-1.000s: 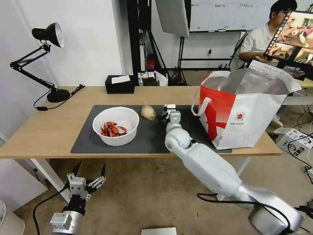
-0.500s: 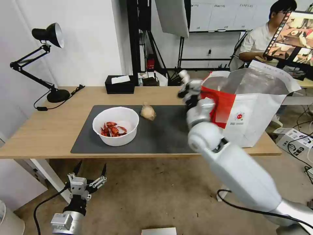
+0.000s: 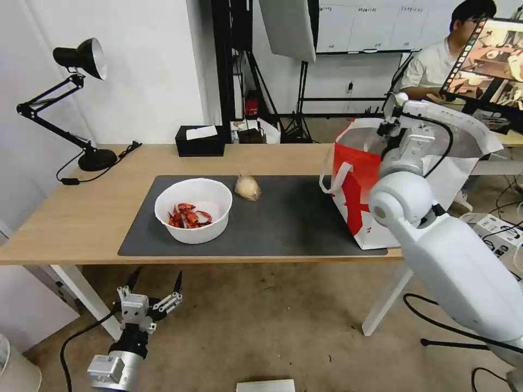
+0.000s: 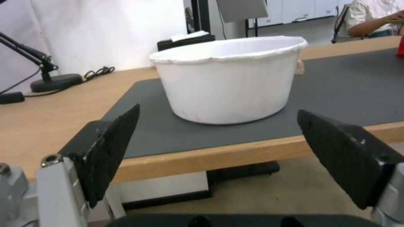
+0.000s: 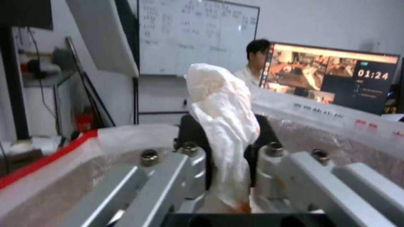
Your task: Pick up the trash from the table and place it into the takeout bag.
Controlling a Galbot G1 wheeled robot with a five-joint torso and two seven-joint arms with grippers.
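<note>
My right gripper (image 3: 396,117) hangs over the open top of the red-and-white takeout bag (image 3: 357,179), which stands at the right end of the table (image 3: 81,218). It is starting to open around a crumpled white tissue (image 5: 223,126), with the bag's foil lining (image 5: 55,176) below it. A white bowl (image 3: 193,209) of red shells and a knotted beige-filled bag (image 3: 247,187) sit on the dark grey mat (image 3: 283,218). My left gripper (image 3: 155,280) is open, in front of the table's near edge, and faces the bowl (image 4: 229,78).
A black tissue box (image 3: 200,140) stands at the back edge of the table and a black desk lamp (image 3: 81,98) at the far left, its cable trailing across the wood. A person sits at a monitor behind the bag.
My right arm has swung from the middle of the mat up and to the right, and now has the tissue over the bag's opening. The left gripper has barely moved.
</note>
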